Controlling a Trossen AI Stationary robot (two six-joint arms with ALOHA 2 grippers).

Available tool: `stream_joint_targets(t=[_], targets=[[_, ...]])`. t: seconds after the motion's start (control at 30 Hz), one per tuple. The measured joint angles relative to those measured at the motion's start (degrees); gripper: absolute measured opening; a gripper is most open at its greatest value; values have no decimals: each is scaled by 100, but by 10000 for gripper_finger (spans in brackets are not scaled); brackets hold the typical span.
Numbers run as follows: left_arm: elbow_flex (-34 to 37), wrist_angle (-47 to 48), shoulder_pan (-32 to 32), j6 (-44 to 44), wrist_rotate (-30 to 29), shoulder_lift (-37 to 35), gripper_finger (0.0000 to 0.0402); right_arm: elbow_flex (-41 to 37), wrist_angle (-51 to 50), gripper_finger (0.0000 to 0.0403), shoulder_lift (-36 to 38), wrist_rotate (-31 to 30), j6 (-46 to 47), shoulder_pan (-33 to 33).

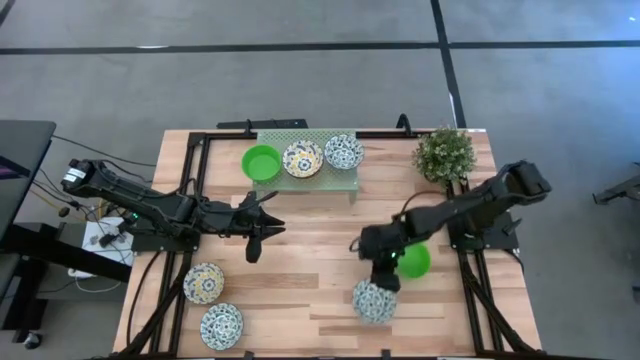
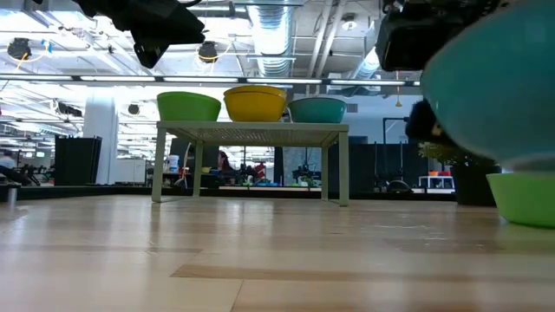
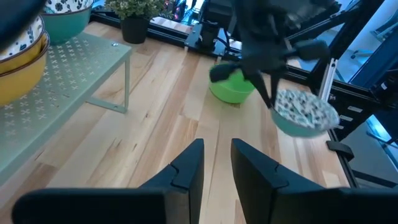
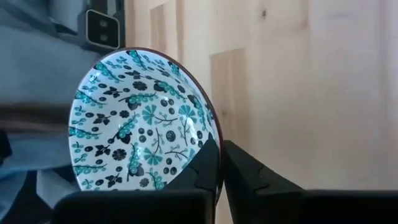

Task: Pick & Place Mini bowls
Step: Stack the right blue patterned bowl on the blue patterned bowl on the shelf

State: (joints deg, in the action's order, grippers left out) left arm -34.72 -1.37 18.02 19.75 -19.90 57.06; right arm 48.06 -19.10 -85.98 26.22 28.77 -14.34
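Mini bowls lie spread across the wooden worktop (image 1: pixel 320 250); three of them sit side by side on the pale green mesh rack (image 1: pixel 305 180) at the far edge: a plain green bowl (image 1: pixel 261 161), a yellow-blue floral bowl (image 1: pixel 302 158) and a blue floral bowl (image 1: pixel 343 151); two more patterned bowls rest on the near left of the worktop, one with a yellow rim (image 1: pixel 203 282) and just beside it a blue-patterned one (image 1: pixel 221 325); on the right a second green bowl (image 1: pixel 412 260) sits on the wood, partly under the right arm; the teal-patterned bowl (image 4: pixel 143 121) is gripped by the right tool (image 4: pixel 221 165), whose two dark fingers are pinched tight on its rim; in the low view this bowl shows its teal underside, lifted off the wood and tilted, above the green bowl beside it; from above it appears near the front edge, just in front of the green one; the left tool (image 3: pixel 217 162) hovers over the middle-left of the worktop, pointing toward the right arm, its fingers partly apart with nothing between them; a small potted plant (image 1: pixel 444 153) stands at the far right corner, beside the rack.
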Motion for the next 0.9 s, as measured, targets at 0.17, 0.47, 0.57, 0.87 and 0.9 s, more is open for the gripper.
stream_joint_targets(t=[0.17,0.47,0.57,0.87,0.9], targets=[[0,0,-2,0,0,0,81,376,-971,10,659,-175,-1112,833],[0,0,0,0,0,-2,81,1233,-1094,10,1457,-2190,-2194,2197],[0,1,0,0,0,-2,81,1549,-1103,10,1546,-3079,-1788,2667],[0,2,0,0,0,-2,81,2443,-1386,11,1400,-3190,-1322,4049],[0,1,0,0,0,-2,81,2503,-1575,11,1324,-3163,-1320,4177]])
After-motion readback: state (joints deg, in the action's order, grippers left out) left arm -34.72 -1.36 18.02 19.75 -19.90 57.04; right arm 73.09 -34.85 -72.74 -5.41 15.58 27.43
